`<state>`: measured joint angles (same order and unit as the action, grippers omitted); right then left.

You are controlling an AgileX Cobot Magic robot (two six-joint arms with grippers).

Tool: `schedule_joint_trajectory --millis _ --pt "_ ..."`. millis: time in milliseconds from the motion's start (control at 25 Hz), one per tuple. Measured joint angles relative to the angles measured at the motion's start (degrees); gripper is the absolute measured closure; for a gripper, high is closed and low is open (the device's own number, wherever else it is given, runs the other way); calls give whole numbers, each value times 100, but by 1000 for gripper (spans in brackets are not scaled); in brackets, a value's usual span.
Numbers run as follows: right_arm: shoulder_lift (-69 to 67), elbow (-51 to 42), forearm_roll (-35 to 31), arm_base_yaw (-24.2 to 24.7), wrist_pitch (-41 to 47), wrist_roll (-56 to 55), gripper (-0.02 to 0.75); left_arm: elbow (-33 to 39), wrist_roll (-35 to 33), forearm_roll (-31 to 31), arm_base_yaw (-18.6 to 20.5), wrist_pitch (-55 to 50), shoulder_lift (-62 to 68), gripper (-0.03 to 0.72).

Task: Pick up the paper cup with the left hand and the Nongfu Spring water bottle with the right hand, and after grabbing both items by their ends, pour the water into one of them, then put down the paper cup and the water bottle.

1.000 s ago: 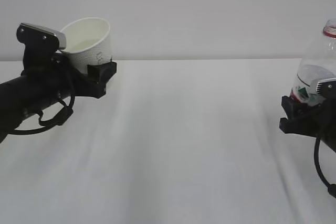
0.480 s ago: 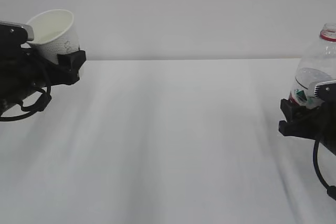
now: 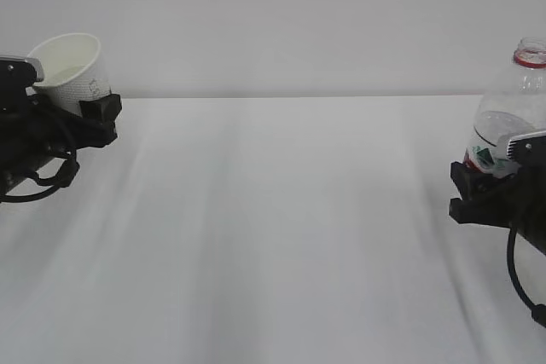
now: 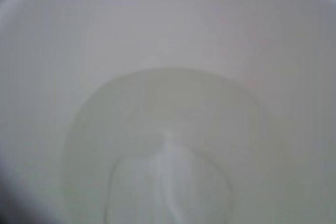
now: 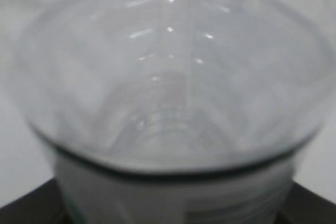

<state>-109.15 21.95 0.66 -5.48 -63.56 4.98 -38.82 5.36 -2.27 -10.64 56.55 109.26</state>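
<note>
At the far left of the exterior view my left gripper [image 3: 72, 108] is shut on the white paper cup [image 3: 70, 70], held above the table and tilted with its mouth toward the left. The left wrist view is filled by the cup's white inside [image 4: 168, 77], with a pool of clear water [image 4: 168, 182] at its bottom. At the right edge my right gripper [image 3: 486, 183] is shut on the lower part of the Nongfu Spring water bottle [image 3: 516, 117], which stands nearly upright, red neck ring on top. The right wrist view shows mostly the bottle's clear wall [image 5: 168, 77].
A white cloth-covered table [image 3: 281, 228] stretches between the two arms, with a plain white wall behind. Black cables hang below each gripper.
My left gripper has carried the cup leftward and slightly down, toward the frame's left edge. The right gripper and bottle have edged slightly left and stood a bit straighter.
</note>
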Motion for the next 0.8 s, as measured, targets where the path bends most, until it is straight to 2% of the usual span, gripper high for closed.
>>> schedule_joint_trajectory --millis 280,800 --pt "0 0 107 0 0 0 289 0 -339 47 0 104 69 150" --pt "0 0 128 0 0 0 289 0 -379 427 0 425 377 155"
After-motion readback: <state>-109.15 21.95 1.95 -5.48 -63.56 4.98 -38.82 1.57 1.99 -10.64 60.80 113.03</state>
